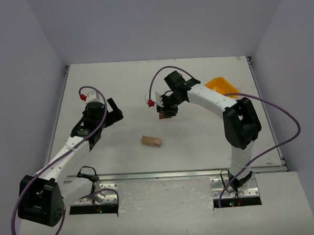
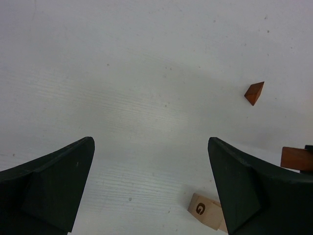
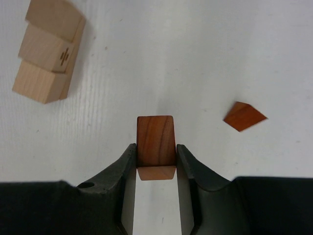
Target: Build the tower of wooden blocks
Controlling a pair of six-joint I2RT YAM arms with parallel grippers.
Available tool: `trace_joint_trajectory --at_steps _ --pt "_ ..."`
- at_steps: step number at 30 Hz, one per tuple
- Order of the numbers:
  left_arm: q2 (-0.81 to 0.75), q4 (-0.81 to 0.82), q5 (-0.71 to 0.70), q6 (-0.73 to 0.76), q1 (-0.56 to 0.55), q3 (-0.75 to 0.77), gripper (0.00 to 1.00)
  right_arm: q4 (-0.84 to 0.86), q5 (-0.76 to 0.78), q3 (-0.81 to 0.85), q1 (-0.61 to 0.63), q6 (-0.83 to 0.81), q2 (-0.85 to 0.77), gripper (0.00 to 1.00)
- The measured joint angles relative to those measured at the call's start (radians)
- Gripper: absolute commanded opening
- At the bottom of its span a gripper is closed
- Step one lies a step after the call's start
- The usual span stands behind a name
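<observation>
Grasp is established on the reddish-brown block [image 3: 155, 129]: it is clamped at its near end between the two fingers of the right gripper [image 3: 156, 148], with most of its length projecting beyond the fingertips. Whether the block is clear of the surface cannot be told.

The pale tan blocks [image 1: 151, 141] are lying together near the middle of the table [image 1: 211, 143], nearer than the right gripper and slightly to its left. They appear to be the base of the tower.

The step in hand is judged to be the transfer of the held block onto this cluster. The following points are recommended:

- The grip should be kept firm, since only the near end is pinched.
- The block should be squared to the cluster before it is lowered.
- The block should be set down gently so that the pale blocks are not displaced.
- The reddish-brown wedge [image 3: 244, 116], lying beyond and to the left of the held block, should be avoided.

The left gripper [image 2: 150, 142] is spread wide with nothing between its fingers, on the left of the table.

The table is white, matte and faintly grained. A yellow bin [image 1: 221, 84] is placed at the far right. Plain pale walls [image 1: 141, 23] enclose three sides.
</observation>
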Motion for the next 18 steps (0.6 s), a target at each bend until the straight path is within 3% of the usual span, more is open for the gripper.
trace_joint_trajectory --at_steps 6,18 --pt "-0.040 -0.008 0.006 0.000 0.000 0.000 1.00 -0.001 0.061 0.125 0.045 0.356 -0.058 0.00" --pt "-0.108 -0.011 0.025 -0.001 0.000 0.000 1.00 -0.076 0.234 0.171 0.298 0.600 -0.050 0.00"
